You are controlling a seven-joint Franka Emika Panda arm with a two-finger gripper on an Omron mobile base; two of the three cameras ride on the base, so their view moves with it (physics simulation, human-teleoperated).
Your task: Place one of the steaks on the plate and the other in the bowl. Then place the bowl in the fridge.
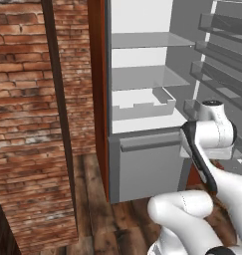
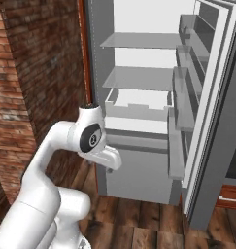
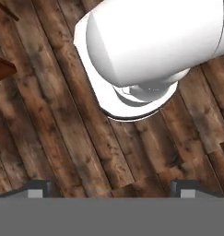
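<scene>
**Now facing the open fridge, hand empty**

Presently I see the fridge (image 1: 142,119) open, shelves bare; no bowl inside. The fingers (image 3: 109,188) stand wide apart over the wooden floor (image 3: 49,138), holding nothing. I would clear the door (image 2: 211,107) when swinging. No legible writing.

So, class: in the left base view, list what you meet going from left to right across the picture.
Brick wall → dark post → fridge shelves → open fridge door racks.
</scene>
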